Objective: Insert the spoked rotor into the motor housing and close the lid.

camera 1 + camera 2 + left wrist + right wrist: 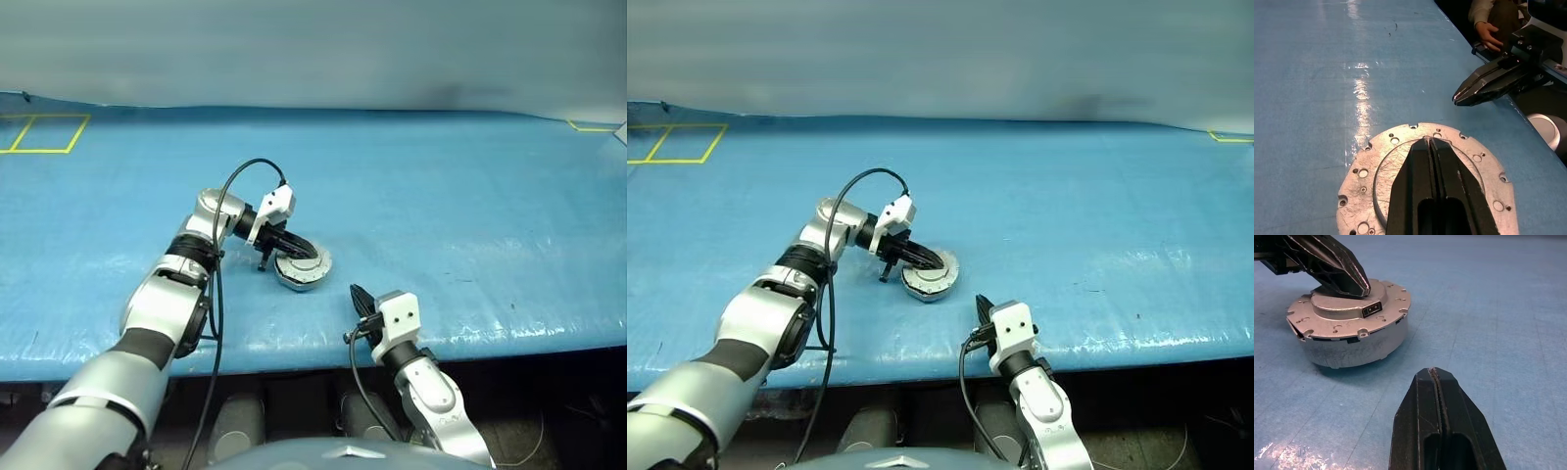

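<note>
Two grippers work over a blue-covered table [441, 196]. At the near middle of the table sits the housing [1352, 345], a round grey metal cup, with its lid [1349, 308] lying slightly tilted on top, not fully seated; the lid's plain outer face shows a raised round boss, small holes around the rim and a little dark rectangular socket on the side of the boss. The left gripper [1429, 142] reaches in from the left and angles down to the right, its jaws clenched together with nothing between them, the tips resting on the lid's boss. The right gripper [1434, 374] hangs over the near edge of the table, just right of the housing and apart from it, pointing level and away toward the far side; its jaws are also pressed tight and grasp nothing. A black cable loops above the left wrist. Yellow tape lines mark the far left corner of the table [44, 132], and another yellow mark lies at the far right edge. In the left wrist view a person's hand [1489, 36] with a light sleeve rests beyond the table's near side
</note>
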`<state>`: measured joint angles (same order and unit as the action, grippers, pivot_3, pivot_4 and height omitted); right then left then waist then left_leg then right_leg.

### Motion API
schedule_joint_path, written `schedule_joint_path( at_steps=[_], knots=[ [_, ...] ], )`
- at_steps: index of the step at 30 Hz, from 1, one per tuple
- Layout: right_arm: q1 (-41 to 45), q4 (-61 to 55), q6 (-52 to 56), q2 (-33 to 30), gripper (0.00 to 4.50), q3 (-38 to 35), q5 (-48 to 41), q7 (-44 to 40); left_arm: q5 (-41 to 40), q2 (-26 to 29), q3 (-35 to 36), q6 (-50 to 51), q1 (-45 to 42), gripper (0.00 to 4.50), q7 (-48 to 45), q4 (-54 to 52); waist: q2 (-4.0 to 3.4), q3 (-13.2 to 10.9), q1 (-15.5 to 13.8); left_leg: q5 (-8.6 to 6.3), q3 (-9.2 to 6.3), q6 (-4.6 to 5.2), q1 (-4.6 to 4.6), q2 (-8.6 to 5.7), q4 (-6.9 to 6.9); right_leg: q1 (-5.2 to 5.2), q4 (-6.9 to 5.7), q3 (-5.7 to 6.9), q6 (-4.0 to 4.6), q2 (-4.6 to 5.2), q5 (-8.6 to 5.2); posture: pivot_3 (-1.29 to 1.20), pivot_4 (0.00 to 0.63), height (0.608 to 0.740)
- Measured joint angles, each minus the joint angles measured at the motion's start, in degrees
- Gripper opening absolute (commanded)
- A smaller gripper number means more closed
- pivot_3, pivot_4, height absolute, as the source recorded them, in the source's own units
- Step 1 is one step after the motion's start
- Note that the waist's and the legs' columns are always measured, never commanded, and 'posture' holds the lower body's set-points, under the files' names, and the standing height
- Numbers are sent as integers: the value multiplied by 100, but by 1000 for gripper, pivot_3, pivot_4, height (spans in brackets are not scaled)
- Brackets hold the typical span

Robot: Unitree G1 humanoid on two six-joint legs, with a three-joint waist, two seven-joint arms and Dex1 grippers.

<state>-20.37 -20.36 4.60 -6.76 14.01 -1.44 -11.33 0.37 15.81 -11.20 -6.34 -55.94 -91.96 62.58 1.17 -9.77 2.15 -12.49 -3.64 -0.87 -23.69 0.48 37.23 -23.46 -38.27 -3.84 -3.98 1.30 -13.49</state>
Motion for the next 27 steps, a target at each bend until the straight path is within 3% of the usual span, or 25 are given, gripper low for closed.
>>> schedule_joint_path(
  at_steps=[6,12,21,27],
  knots=[
    [101,17,224,-19,0,-48,-96,-59,-308,316,-343,211,328,41,-42,-656,-3,8,2,0,2,0,11,1,7,13,-3,-1,12,0,-6,0,150,740],
    [318,-277,838,-50,0,-184,-393,-161,-563,395,-55,513,709,41,160,-1236,-4,8,4,0,2,0,6,2,14,8,-9,-2,12,1,-5,0,150,740],
    [1387,-823,2000,-734,0,-391,-687,-632,-1281,702,574,1211,2446,41,1160,-3991,-6,8,-7,1,-2,0,10,2,12,3,-26,-1,18,3,7,0,150,740],
    [2291,-676,2461,-1075,1935,-353,-775,-1070,-1721,724,1075,1588,3918,0,2298,-5840,-8,8,-4,2,7,-2,18,4,16,6,-28,-3,26,7,9,0,150,740]
  ],
)
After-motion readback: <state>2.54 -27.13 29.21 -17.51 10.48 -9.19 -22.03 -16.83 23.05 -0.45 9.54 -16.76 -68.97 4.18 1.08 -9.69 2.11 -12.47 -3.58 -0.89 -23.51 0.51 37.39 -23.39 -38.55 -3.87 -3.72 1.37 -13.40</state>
